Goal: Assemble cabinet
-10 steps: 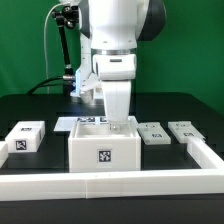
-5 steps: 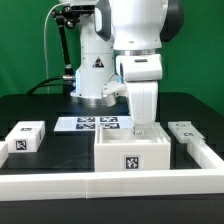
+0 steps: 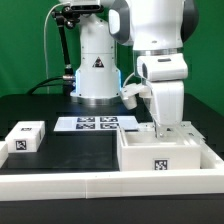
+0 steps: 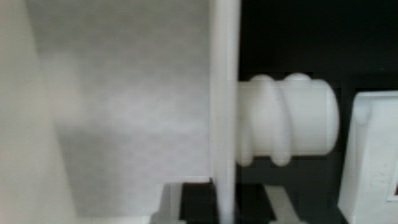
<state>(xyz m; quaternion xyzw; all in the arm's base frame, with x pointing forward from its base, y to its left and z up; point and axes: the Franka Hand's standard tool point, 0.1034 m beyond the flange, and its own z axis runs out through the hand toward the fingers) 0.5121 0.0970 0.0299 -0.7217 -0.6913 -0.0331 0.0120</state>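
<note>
Cabinet (image 3: 140, 158) open-side up, long axis across exterior view (tag (image 3: 159, 165) toward camera), gripper (image 3: 167, 127) jaws closed on its wall

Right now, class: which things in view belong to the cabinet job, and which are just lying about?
In the job: cabinet; gripper, clamped on its far wall; tagged panel behind it; small tagged block, the cabinet's top, untouched.
Lying about: marker board; white border rail.
</note>
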